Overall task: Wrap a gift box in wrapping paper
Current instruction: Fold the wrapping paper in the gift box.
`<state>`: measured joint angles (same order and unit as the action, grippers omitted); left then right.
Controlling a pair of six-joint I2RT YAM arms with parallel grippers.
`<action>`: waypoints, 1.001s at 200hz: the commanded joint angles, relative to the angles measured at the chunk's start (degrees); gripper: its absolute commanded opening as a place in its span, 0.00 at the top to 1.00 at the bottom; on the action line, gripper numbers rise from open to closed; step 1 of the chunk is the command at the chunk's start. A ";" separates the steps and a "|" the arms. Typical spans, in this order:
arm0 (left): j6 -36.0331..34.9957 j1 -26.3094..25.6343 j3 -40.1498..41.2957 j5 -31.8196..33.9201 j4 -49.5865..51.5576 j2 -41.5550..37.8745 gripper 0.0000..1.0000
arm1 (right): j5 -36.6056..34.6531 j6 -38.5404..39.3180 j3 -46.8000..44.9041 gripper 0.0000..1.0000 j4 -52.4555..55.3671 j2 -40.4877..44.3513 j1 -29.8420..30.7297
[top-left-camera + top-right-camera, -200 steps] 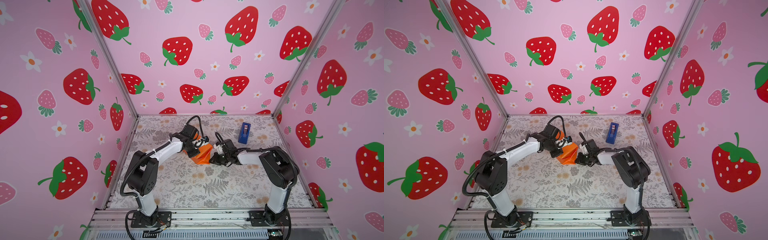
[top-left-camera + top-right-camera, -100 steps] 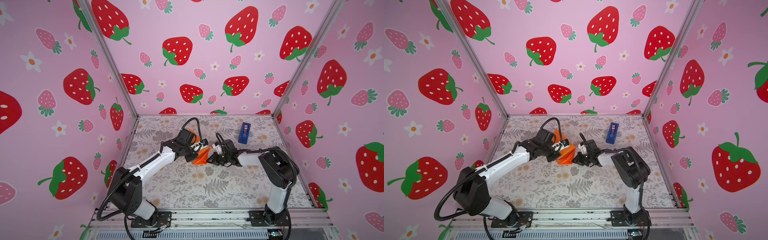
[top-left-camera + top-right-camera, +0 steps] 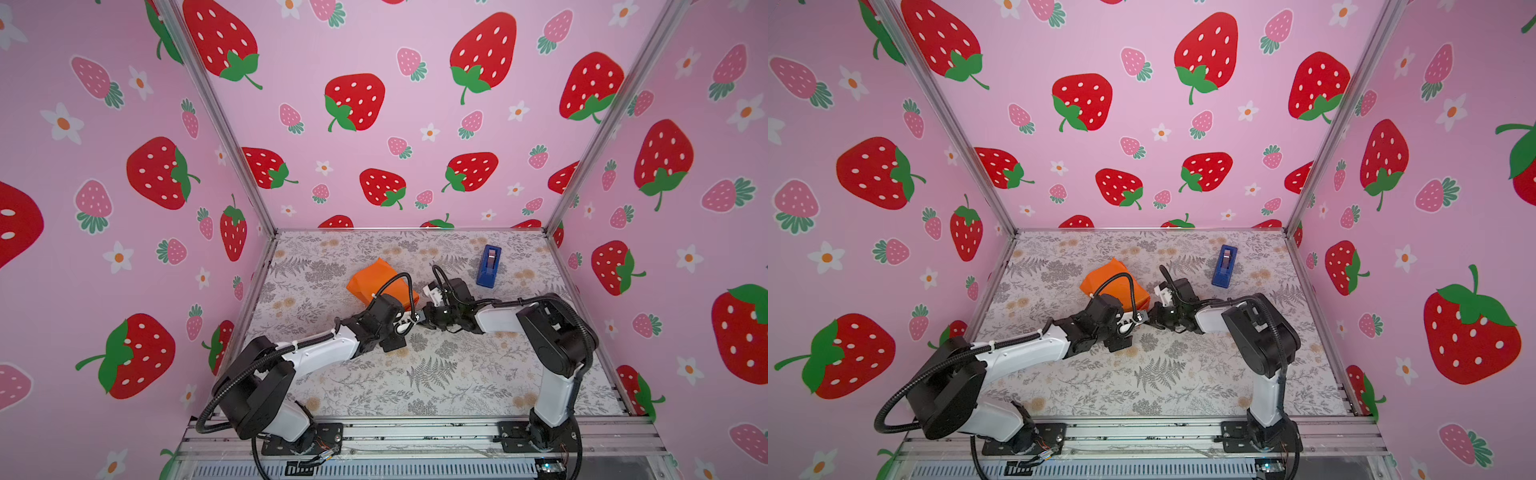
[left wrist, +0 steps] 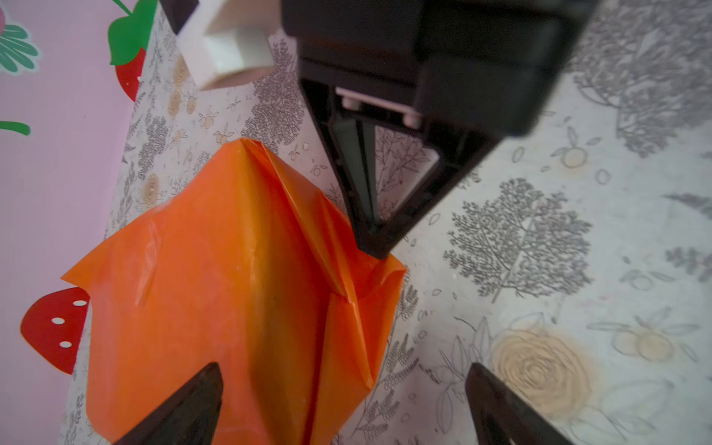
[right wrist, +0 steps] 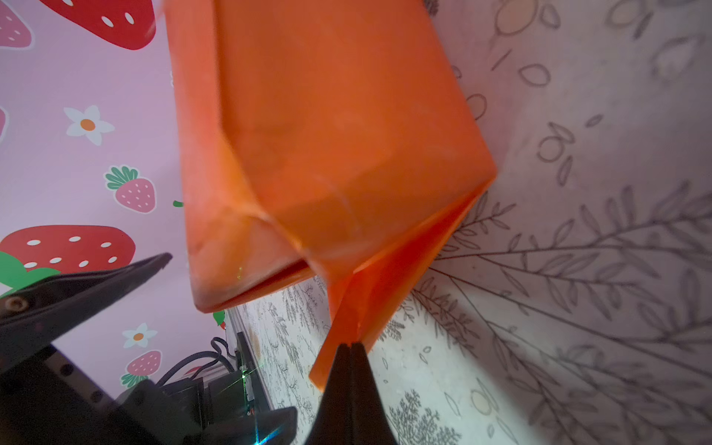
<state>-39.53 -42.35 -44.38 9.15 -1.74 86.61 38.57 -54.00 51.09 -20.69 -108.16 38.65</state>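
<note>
The table carries everything, and the wrapping paper sits toward its back middle as a folded orange bundle. The gift box shows in no view. Judging by the bundle's blocky shape, it is already inside, which would explain why the paper stands up instead of lying flat.

The right end effector has its jaws pressed together on a loose flap at the bundle's near corner, probably to pin that fold so it does not spring back. The left end effector has its jaws wide apart with nothing between them. It hovers just beside the bundle, seemingly freed to take the next fold or fetch tape. The blue tape dispenser stands well apart, toward the back right, out of the arms' way until sealing.

Both top views show the overall layout and the dispenser, but the two end effectors nearly overlap there, so the grip is hard to read. The right wrist view shows the pinched flap close up (and an open seam under the bundle). The left wrist view shows the creased top face and the right end effector's tip meeting the paper's corner.
</note>
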 commanded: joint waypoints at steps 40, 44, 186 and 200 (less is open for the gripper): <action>-2.78 -1.44 2.94 7.22 -16.19 7.06 0.01 | 1.34 -2.01 -0.12 1.00 -2.01 -1.25 0.67; -2.97 -1.52 3.02 7.67 -16.70 7.64 0.01 | 1.34 -1.99 -0.04 1.00 -2.07 -1.25 0.77; -6.88 -1.60 2.90 15.13 -20.67 12.75 0.08 | -4.44 0.67 -3.42 0.63 6.10 3.71 0.89; -6.50 -1.59 2.75 15.70 -20.87 12.95 0.10 | -4.11 0.36 -3.65 0.58 5.92 3.51 1.11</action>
<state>-45.32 -43.75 -41.69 24.43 -25.02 98.94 35.29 -53.45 48.47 -15.70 -106.15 39.27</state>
